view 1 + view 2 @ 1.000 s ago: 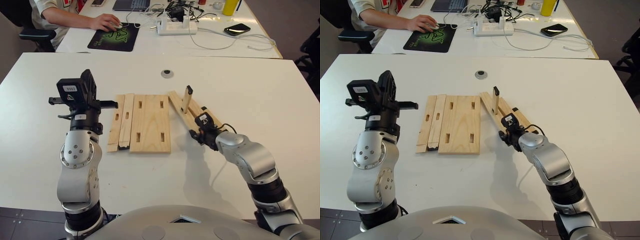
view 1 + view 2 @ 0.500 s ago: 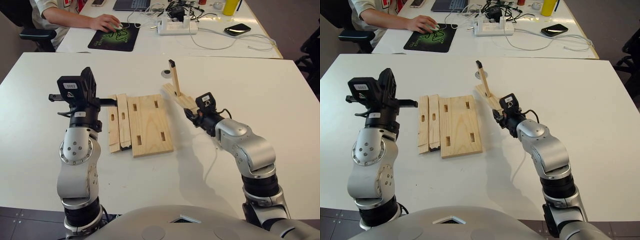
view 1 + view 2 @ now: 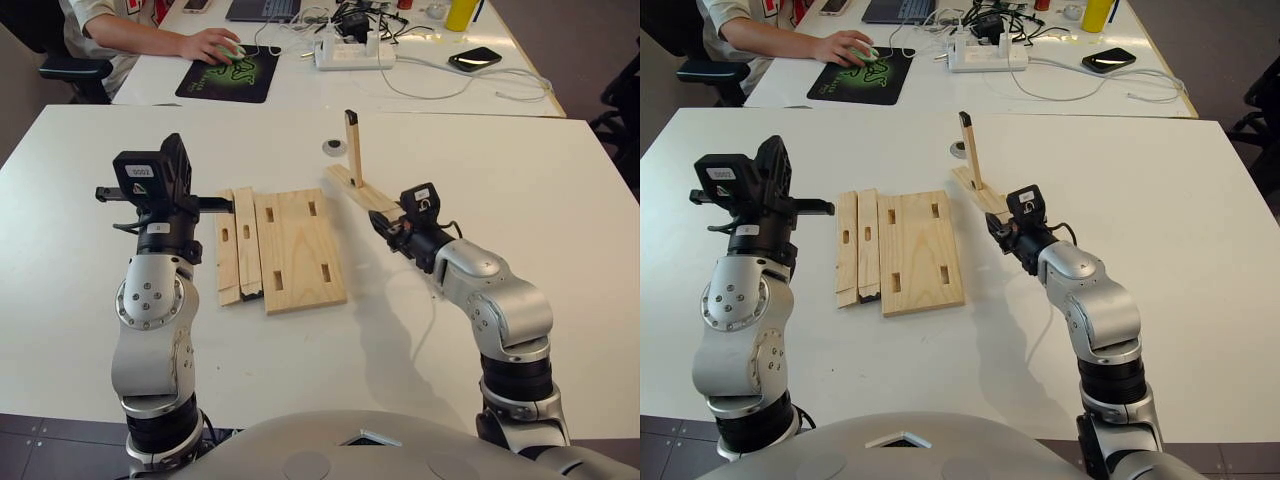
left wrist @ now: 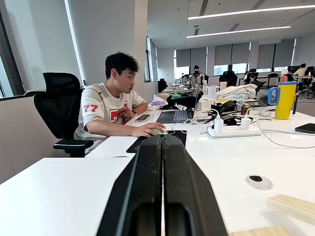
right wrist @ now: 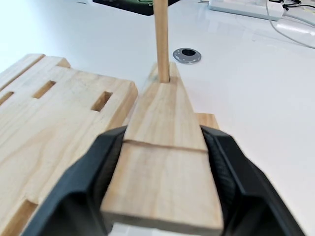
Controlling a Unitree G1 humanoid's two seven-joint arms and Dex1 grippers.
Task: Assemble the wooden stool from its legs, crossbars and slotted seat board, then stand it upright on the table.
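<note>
The wide slotted seat board (image 3: 298,248) lies flat mid-table, with two narrow slotted boards (image 3: 238,243) side by side on its left. My right gripper (image 3: 388,222) is shut on a tapered wooden leg (image 5: 165,123) just right of the seat board. A thin crossbar (image 3: 352,148) stands upright from that leg's far end. A second wooden piece (image 5: 207,119) peeks out beneath the held leg. My left gripper (image 3: 228,207) is shut on nothing and hovers left of the boards, pointing to the far side; its fingers (image 4: 147,196) are pressed together.
A round metal grommet (image 3: 957,150) sits in the tabletop behind the crossbar. A second table behind holds a mouse pad (image 3: 226,76), power strip (image 3: 353,53) with cables and a phone (image 3: 474,59); a person sits there. Open tabletop lies right and in front.
My right gripper has swung the leg up and toward the far side, its crossbar still standing up from it. The seat board has turned slightly. The left arm has stayed put.
</note>
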